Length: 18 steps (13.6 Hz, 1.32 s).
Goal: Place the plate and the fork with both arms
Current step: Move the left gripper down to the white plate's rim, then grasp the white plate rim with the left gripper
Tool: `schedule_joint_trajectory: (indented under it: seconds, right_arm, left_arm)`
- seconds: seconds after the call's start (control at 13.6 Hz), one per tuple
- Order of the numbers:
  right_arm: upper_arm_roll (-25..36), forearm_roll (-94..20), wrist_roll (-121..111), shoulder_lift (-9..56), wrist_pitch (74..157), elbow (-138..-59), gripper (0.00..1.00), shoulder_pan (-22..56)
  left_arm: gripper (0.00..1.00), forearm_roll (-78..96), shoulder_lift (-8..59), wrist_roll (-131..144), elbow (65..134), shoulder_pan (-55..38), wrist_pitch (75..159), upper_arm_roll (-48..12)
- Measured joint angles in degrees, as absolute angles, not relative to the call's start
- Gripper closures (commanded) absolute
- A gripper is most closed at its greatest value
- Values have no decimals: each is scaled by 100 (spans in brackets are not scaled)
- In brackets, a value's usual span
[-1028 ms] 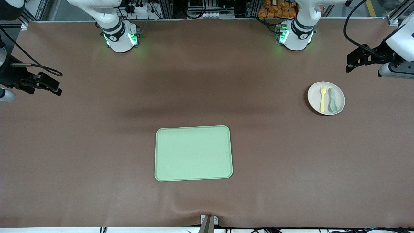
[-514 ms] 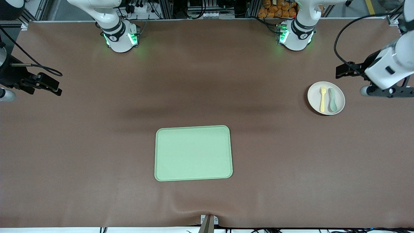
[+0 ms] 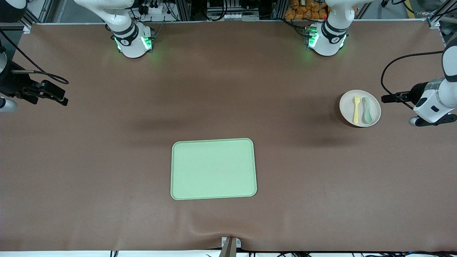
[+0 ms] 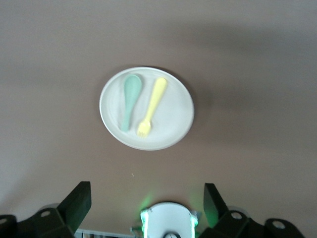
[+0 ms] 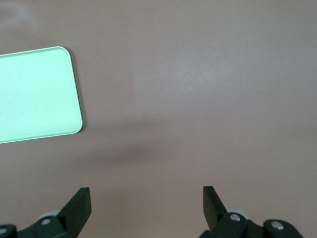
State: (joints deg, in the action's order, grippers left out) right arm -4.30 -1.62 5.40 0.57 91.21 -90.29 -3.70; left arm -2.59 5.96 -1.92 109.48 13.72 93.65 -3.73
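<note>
The off-white plate [image 3: 360, 99] lies on the table toward the left arm's end. On it rest the pale-yellow fork [image 3: 356, 109] and a grey-green spoon [image 3: 367, 110], side by side. The left wrist view has the plate [image 4: 173, 111] and fork [image 4: 152, 105] ahead of my left gripper [image 4: 146, 192], which is open and holds nothing. The left arm's wrist [image 3: 432, 101] hangs in the air just off the plate's rim, at the table's end. Over bare table at the right arm's end, my right gripper [image 5: 146, 195] waits open and holds nothing.
A rectangular light-green tray [image 3: 213, 168] sits mid-table, nearer the front camera than the plate; one end of the tray [image 5: 37, 94] shows in the right wrist view. The two green-lit arm bases [image 3: 134, 43] stand along the table's back edge.
The left arm has swung toward the front camera and now hangs level with the plate. The right arm, plate, fork and tray have not moved.
</note>
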Motion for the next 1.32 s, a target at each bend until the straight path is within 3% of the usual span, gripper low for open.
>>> schedule_joint_trajectory:
  seconds: [0.29, 0.95, 1.32]
  right_arm:
    - [-430, -162, 540, 57, 9120, -9029, 0, -370]
    - [-427, -162, 540, 59, 9120, -9029, 0, -371]
    - [-426, -162, 540, 60, 9120, -9029, 0, -371]
  left_arm:
    - [0, -261, 824, -1287, 11851, 2218, 10478, -359]
    - [0, -297, 2047, -2881, 12235, 3006, 12297, -362]
    - [0, -299, 2378, -3014, 12312, 3093, 12615, -393]
